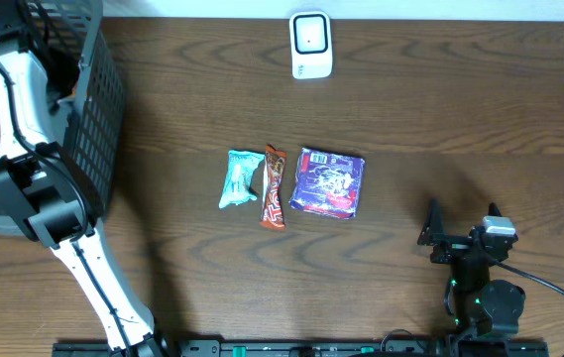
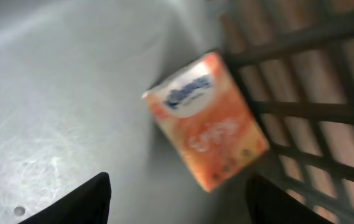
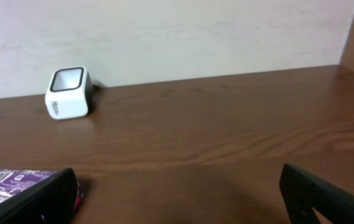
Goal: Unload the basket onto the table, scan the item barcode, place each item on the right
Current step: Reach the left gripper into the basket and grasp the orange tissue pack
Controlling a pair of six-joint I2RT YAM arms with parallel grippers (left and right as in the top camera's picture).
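Observation:
An orange tissue pack with a blue and white logo lies tilted on the grey floor of the black mesh basket, against its wall. My left gripper is open just short of the pack. The pack's lower corner reaches toward the gap between the fingers, and neither finger touches it. No barcode shows on the face I see. The white scanner stands at the table's far edge, also seen in the right wrist view. My right gripper stands open and empty well over the table at the front right.
Three packets lie mid-table: a teal one, a brown bar and a purple one, whose edge sits well to the left of my right gripper. My left arm reaches over the basket rim.

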